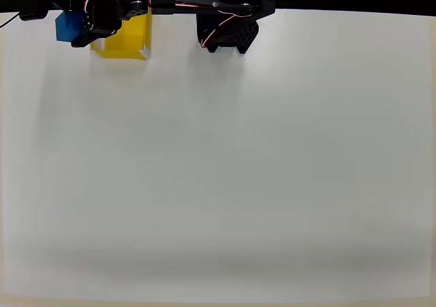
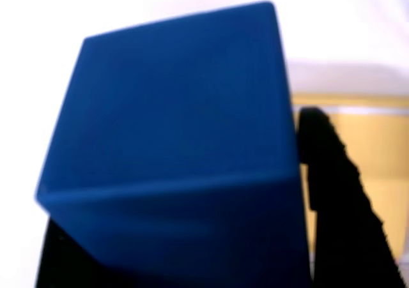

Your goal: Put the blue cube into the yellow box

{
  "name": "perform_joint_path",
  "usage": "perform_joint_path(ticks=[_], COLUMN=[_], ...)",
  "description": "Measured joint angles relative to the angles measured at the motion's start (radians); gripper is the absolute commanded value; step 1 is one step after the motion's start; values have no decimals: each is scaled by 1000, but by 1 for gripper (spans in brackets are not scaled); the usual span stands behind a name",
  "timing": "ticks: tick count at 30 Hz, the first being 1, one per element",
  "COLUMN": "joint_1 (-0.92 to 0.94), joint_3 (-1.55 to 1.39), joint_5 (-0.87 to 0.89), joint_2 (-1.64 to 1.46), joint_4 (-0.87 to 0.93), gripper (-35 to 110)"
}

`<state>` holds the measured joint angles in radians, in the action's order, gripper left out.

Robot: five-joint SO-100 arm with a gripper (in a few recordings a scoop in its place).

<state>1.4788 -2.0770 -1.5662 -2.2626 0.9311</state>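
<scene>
The blue cube hangs at the top left of the overhead view, held in my black gripper, just left of the yellow box. My arm covers the box's upper part. In the wrist view the blue cube looms large and tilted between my dark fingers, with the yellow box behind it to the right. The cube appears lifted off the table.
The black arm base stands at the top middle of the white table. The table's far edge runs just behind the box, against a dark background.
</scene>
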Motion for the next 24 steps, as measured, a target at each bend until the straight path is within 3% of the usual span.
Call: perform_joint_path(ticks=[13, 24], joint_1=[41, 41], joint_3=[-367, -405], joint_5=[11, 41], joint_2=[-218, -247], joint_4=[-75, 83], gripper=[19, 19])
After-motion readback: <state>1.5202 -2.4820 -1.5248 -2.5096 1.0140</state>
